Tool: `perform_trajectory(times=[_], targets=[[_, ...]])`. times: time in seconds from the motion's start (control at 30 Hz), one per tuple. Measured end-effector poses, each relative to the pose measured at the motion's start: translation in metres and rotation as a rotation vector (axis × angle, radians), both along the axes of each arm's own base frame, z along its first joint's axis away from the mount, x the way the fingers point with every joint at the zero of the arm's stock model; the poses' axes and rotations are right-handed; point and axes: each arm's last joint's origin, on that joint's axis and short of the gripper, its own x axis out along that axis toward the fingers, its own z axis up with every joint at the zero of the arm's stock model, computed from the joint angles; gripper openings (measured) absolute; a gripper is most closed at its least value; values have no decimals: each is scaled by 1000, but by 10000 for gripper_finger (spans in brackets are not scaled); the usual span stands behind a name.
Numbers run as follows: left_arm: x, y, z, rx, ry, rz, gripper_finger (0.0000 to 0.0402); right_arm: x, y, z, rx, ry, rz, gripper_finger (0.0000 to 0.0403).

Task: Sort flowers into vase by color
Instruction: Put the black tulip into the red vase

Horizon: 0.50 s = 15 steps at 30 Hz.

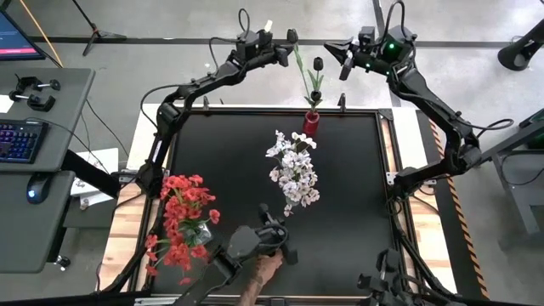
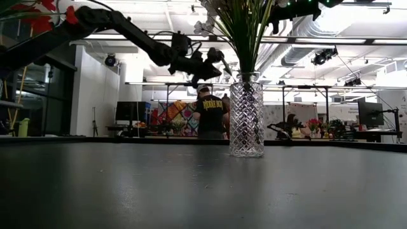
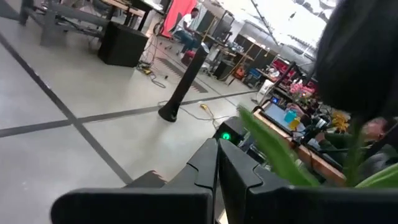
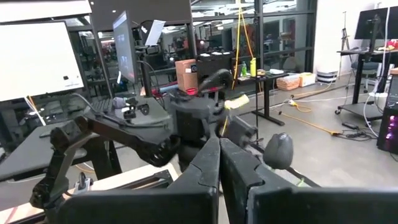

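Observation:
A dark-bloomed flower (image 1: 318, 64) stands with its stem in a small red vase (image 1: 311, 124) at the mat's far edge. Its long pale leaf (image 1: 302, 72) reaches up toward my left gripper (image 1: 290, 41), which is shut and level just beyond the far edge. In the left wrist view the leaf (image 3: 273, 149) and bloom (image 3: 360, 56) lie close beside the shut fingers. My right gripper (image 1: 342, 58) is shut with nothing in it, a little farther right and facing the bloom (image 4: 278, 149). White flowers (image 1: 293, 166) fill a clear cut-glass vase (image 2: 247, 117) mid-mat. Red flowers (image 1: 183, 221) stand at the near left. My left gripper is shut right at the upper end of the dark flower's long leaf (image 3: 249, 124). Nothing shows between the fingers in the wrist view. I cannot tell whether they touch the leaf.
A person's forearm (image 1: 265, 270) with a dark device (image 1: 255, 242) reaches in over the mat's near edge. A desk with a keyboard (image 1: 19, 140) stands off the table's left. Bare mat (image 1: 357, 212) lies right of the white flowers.

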Motion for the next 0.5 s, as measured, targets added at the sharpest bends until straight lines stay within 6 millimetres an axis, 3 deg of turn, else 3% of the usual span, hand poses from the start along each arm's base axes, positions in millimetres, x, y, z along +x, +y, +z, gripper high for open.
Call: perform_trajectory(times=[0.1, 0.5], targets=[[5, 0, -6, 23, -23, -8, 0, 3, 2, 0, 1, 1, 12, 0], [13, -10, 8, 165, -106, -117, 0, 9, 8, -1, 5, 11, 39, 0]])
